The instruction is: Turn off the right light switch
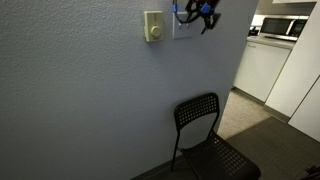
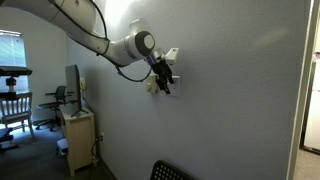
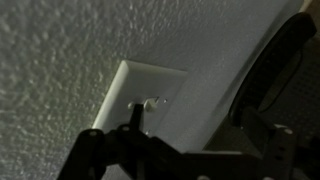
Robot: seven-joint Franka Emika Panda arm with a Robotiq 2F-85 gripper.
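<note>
The right light switch [image 3: 135, 85] is a white, nearly square wall plate with two small toggles [image 3: 150, 101]; it fills the middle of the wrist view. My gripper [image 3: 200, 100] is open and held a little way off the plate. One thin dark finger tip sits right below the toggles, in front of them, not touching; the other finger looms dark at the right. In both exterior views the gripper [image 1: 200, 14] [image 2: 165, 76] is in front of the wall and hides part of the plate [image 1: 181, 28].
A narrower cream plate with a round dial knob [image 1: 153, 26] is on the wall just beside the switch. A black chair [image 1: 205, 130] stands below against the wall. A kitchen counter [image 1: 265, 60] lies past the wall corner. A desk and cabinet [image 2: 78, 130] stand farther along the wall.
</note>
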